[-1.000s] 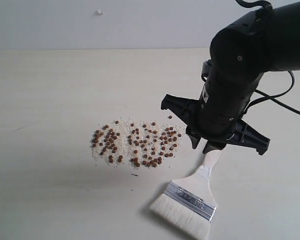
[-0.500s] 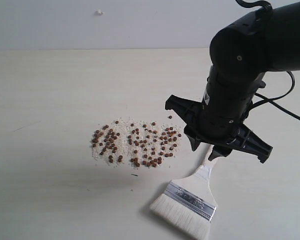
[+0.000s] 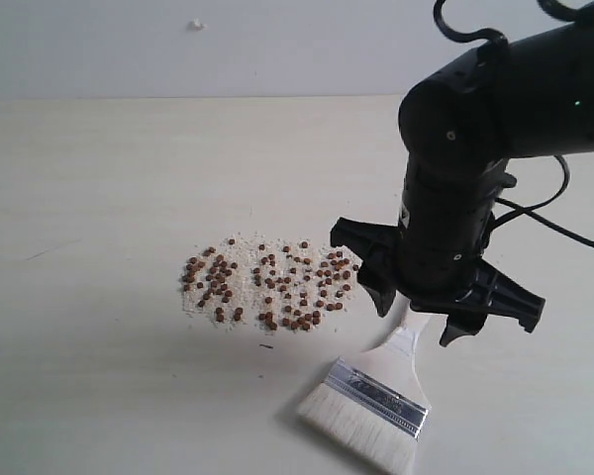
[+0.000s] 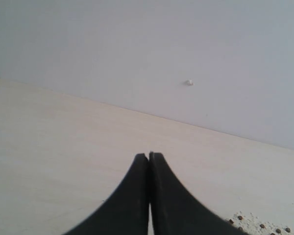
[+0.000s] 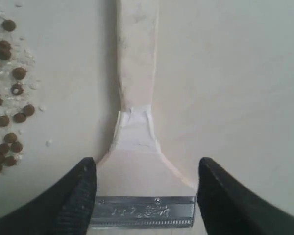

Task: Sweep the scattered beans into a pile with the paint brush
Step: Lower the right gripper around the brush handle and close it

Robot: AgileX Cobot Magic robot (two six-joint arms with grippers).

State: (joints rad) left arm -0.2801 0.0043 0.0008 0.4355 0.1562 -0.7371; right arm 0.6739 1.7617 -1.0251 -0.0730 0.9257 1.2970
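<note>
Hovering over the paint brush, the right tool has its jaws partly apart, one finger either side of the handle, gripping nothing. Brush lies flat on the surface; long axis runs from the white bristles at the near edge of ext. view up under the tool. Beans lie near the handle on its left in ext. view, loosely spread, not yet piled. Left tool: jaws together, empty, brush not in its view. Right tool is the nearer for pick-up.
</note>
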